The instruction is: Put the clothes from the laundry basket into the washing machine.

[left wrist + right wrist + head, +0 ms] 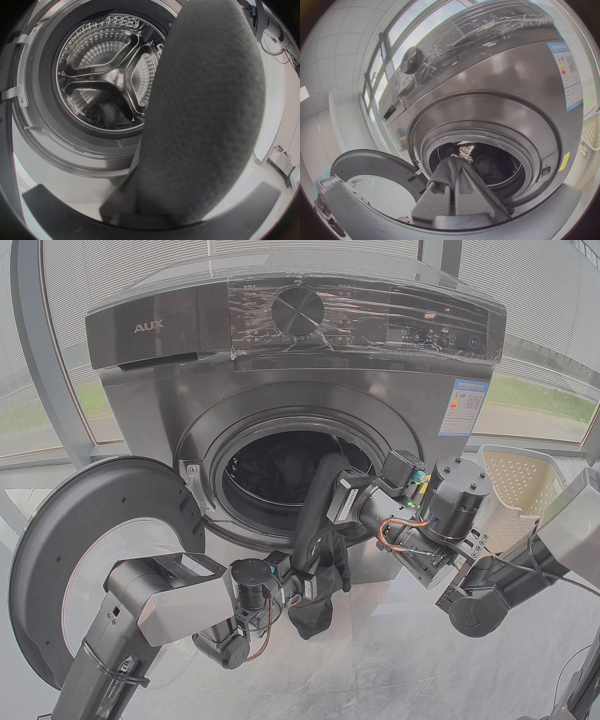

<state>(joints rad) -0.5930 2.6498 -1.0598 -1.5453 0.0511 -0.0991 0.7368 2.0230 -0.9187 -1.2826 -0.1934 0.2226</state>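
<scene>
Fingers (473, 200) clamped at the drum mouth

See the right gripper (451, 182) pinch the long black mesh garment (310, 615); its tail hangs down the grey metal washing machine (156, 409) by the left gripper (312, 589), hold unclear. Best push deep, lift the tail, then release

Door (94, 552) swung wide, drum mouth (275, 471) open, dark garment (315, 502) draped across rim

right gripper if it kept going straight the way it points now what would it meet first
The right gripper, shut on the dark garment, points into the open drum. The way looks free; it would probably first meet the dark clothes inside, though depth is unclear.
</scene>
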